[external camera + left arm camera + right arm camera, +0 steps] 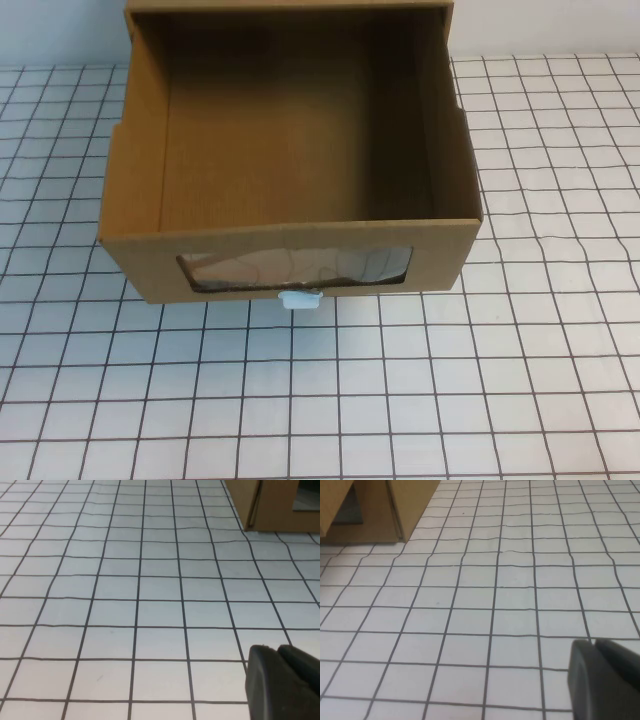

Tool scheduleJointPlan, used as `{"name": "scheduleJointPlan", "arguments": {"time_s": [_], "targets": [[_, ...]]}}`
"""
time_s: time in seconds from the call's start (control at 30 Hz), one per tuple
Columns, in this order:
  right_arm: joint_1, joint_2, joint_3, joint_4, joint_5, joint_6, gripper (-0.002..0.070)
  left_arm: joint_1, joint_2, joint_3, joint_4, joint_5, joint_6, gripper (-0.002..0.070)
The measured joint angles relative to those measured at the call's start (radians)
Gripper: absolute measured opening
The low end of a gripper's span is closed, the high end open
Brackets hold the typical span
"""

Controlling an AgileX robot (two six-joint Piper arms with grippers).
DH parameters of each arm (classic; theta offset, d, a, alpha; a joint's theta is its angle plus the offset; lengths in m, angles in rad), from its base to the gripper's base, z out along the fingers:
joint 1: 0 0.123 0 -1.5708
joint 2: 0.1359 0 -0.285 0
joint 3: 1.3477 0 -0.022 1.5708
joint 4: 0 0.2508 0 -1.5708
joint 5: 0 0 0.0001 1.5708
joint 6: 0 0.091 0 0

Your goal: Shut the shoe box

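Note:
The shoe box (pixel 290 190) is a brown cardboard drawer-style box in the middle of the high view. Its drawer is pulled out toward the near side, and I see its empty inside from above. The front has a clear plastic window (pixel 295 268) with a small white pull tab (pixel 300 299) below it. Neither gripper shows in the high view. My left gripper (pixel 276 650) is shut and empty above the table, well apart from the box corner (pixel 270 505). My right gripper (pixel 594 642) is shut and empty too, well apart from the box corner (pixel 380 505).
The table is covered by a white cloth with a black grid (pixel 400 400). Bare cloth lies in front of the box and on both sides. The box's outer sleeve (pixel 290 5) reaches the far edge of the high view.

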Motion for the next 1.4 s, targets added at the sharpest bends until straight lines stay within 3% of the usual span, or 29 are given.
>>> {"name": "scheduleJointPlan", "arguments": {"time_s": [1.03, 1.2, 1.4], "targets": [[0.000, 0.000, 0.000, 0.000, -0.004, 0.000, -0.0014, 0.000, 0.000, 0.000, 0.000, -0.025, 0.000, -0.0002], [0.000, 0.000, 0.000, -0.002, -0.113, 0.000, -0.0013, 0.000, 0.000, 0.000, 0.000, -0.128, -0.027, -0.0002], [0.000, 0.000, 0.001, -0.004, -0.412, 0.000, -0.0014, 0.000, 0.000, 0.000, 0.000, -0.485, -0.032, -0.0002]]}}
